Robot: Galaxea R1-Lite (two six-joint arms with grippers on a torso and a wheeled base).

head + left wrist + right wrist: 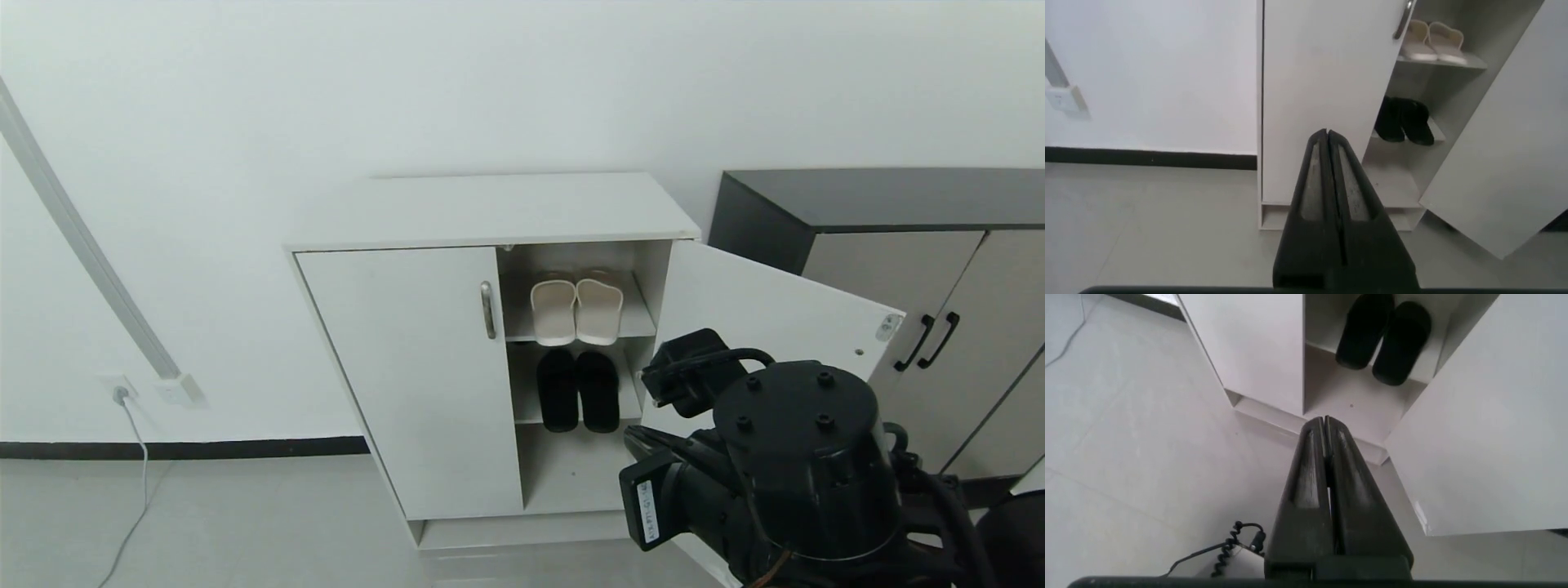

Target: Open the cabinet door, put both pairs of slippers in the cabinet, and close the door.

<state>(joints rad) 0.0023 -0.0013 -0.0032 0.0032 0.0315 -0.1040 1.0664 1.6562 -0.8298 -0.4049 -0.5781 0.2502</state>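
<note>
The white cabinet (490,208) stands against the wall with its left door (408,367) closed and its right door (759,318) swung open. A beige pair of slippers (575,310) lies on the upper shelf, and a black pair (577,390) on the shelf below; the bottom compartment holds nothing. My right arm (784,457) hangs in front of the open door. My right gripper (1326,422) is shut and holds nothing, above the floor before the black slippers (1384,331). My left gripper (1327,135) is also shut on nothing, facing the closed door, short of the cabinet.
A grey cabinet with a dark top (898,245) stands right behind the open door. A wall socket with a cable (122,396) is at the left. A coiled cable (1237,539) hangs near my right wrist. Bare floor lies in front of the cabinet.
</note>
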